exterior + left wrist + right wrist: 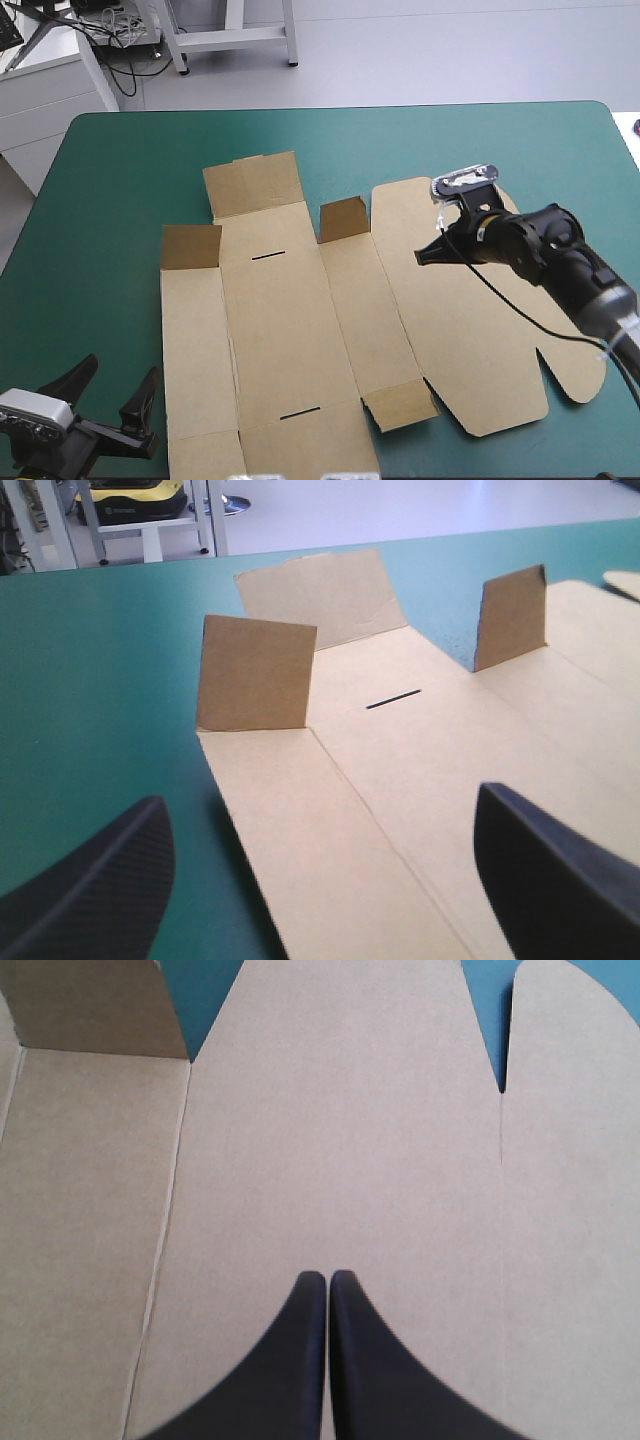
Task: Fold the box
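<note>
We hold our left gripper [110, 395] [318, 798] low at the near left, its two black fingers [90, 890] spread wide apart, nothing between them, tips pointing forward and a little to the right. Our right arm [560, 260] reaches in from the right, slanting forward and leftward, the wrist bent so that the right gripper [425, 257] [325, 1278] points to the left. Its black fingers [290, 1360] press together in one pointed arch, tips meeting, and grip nothing.
</note>
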